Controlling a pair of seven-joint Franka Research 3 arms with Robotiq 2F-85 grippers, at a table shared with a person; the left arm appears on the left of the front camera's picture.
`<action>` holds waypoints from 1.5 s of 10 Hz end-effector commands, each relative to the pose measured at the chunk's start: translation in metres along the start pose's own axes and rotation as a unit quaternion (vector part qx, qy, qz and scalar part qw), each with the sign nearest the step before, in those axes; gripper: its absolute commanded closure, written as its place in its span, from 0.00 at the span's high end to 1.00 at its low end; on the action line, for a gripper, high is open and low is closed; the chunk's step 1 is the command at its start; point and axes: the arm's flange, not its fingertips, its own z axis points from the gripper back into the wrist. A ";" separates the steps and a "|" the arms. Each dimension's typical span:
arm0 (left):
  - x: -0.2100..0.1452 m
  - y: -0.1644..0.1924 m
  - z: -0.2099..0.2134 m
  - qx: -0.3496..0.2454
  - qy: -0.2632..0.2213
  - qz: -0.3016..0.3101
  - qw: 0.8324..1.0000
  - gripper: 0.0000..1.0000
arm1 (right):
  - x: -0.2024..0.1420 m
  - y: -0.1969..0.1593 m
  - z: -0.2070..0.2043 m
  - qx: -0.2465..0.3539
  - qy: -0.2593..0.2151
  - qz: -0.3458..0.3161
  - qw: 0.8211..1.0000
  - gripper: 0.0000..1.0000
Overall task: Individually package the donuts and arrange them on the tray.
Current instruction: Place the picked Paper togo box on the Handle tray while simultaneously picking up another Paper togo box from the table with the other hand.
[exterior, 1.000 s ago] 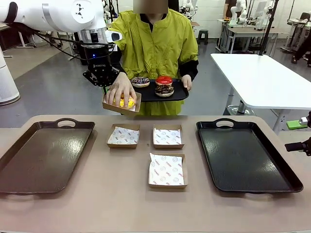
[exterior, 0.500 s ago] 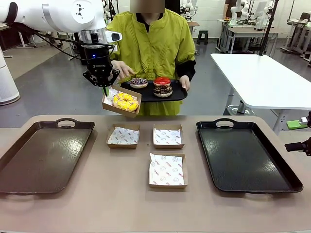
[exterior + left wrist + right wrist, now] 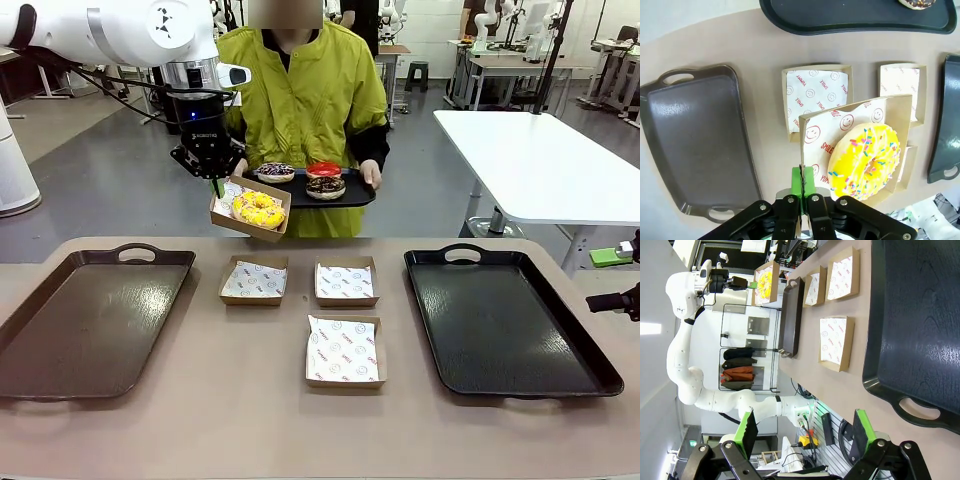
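Front view: my left gripper [image 3: 215,186] hangs in the air above the far edge of the table [image 3: 200,430]. Its jaws are pinched shut on the rim of a box [image 3: 240,228]. The box tilts toward me, and the yellow donut [image 3: 258,209] lies in it on printed paper, a thick ring with bright icing and coloured sprinkles. Just behind it a person in a green jacket holds a small dark tray [image 3: 360,190] with the other three. These are the sprinkled donut [image 3: 275,172], the red donut [image 3: 323,169] and the dark donut [image 3: 325,187], which sits just in front of the red one. The table is tan. Three empty boxes [image 3: 254,279] lie in the middle, between a brown tray [image 3: 90,320] on my left and a black tray [image 3: 505,320] on my right. Beyond are a grey floor and a white table [image 3: 540,160].

Left wrist view: my green pads meet on the box's edge (thin card, so there is almost no gap). The yellow donut [image 3: 865,160] takes up much of the box, high above the tan top. Empty boxes and the brown tray [image 3: 700,145] are below.

Right wrist view: my right gripper [image 3: 805,435] stands wide open with nothing between its fingers [image 3: 747,432]. It is high beside the black tray [image 3: 920,330]. Across the table the left arm holds the boxed yellow donut [image 3: 764,284] aloft.
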 end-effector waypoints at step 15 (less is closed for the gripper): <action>-0.037 0.204 0.032 -0.017 0.024 0.009 1.000 0.01 | 0.057 0.155 -0.207 -0.312 0.116 0.024 0.943 1.00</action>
